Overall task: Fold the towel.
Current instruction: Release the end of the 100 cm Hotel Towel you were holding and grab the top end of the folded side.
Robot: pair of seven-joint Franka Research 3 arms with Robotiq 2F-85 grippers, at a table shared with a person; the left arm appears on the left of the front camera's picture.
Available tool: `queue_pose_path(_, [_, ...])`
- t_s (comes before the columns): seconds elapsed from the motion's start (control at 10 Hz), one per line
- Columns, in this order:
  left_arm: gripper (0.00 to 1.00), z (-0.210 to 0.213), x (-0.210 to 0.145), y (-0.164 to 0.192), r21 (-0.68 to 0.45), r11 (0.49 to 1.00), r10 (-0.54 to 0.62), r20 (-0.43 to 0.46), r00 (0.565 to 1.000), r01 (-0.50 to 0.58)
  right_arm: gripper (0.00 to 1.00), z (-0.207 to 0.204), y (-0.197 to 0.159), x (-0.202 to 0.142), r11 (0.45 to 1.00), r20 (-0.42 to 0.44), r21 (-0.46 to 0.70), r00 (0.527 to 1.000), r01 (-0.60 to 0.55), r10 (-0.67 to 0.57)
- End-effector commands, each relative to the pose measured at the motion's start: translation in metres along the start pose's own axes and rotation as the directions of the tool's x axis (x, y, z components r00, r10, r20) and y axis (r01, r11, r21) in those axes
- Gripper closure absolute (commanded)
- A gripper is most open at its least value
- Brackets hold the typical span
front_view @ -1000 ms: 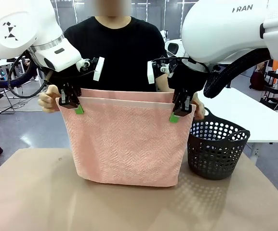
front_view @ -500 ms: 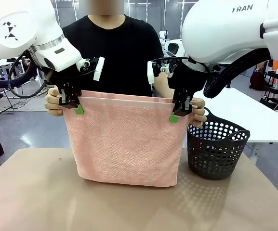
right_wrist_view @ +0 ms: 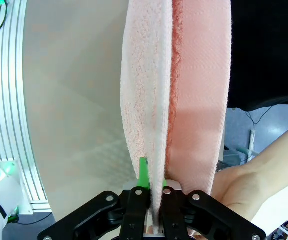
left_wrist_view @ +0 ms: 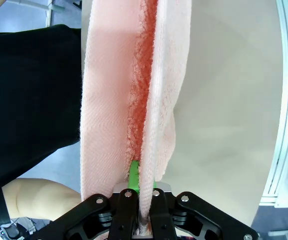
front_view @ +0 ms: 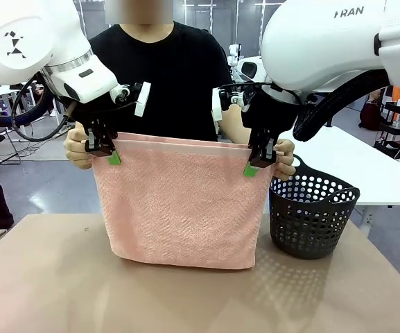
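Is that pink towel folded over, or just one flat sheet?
Folded double: the towel shows two layers along its top edge, and both wrist views look down the gap between them.

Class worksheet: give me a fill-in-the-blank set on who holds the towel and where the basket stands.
1. The left gripper and right gripper pinch the towel's upper ____.
2. The basket stands on the robot's ____ side of the towel.
3. The hands just behind the grippers belong to the ____.
Missing words: corners; right; person.
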State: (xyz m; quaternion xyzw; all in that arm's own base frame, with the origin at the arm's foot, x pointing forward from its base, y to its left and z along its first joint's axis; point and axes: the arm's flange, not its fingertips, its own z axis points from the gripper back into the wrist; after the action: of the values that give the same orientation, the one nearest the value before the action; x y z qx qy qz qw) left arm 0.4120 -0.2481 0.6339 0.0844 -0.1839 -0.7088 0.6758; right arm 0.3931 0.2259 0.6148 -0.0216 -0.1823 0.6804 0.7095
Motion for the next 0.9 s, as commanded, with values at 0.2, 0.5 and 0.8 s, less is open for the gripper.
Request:
queue_pose_path(0.2, [0.22, 0.008, 0.0, -0.003, 0.033, 0.999, -0.003, 0.021, 1.0, 0.002, 0.25, 0.003, 0.004, 0.001, 0.999, -0.004, -0.043, 1.0, -0.007, 0.007])
queue_pose_path(0.5, [0.0, 0.025, 0.005, -0.005, 0.073, 0.996, -0.049, 0.044, 0.998, 0.046, 0.0, 0.031, 0.009, 0.001, 0.991, -0.011, -0.136, 1.0, -0.017, 0.016])
queue_pose_path(0.8, [0.0, 0.061, 0.015, -0.007, 0.144, 0.989, -0.049, 0.098, 0.994, 0.035, 0.0, 0.071, 0.016, 0.007, 0.971, 0.024, -0.23, 0.997, -0.059, 0.067])
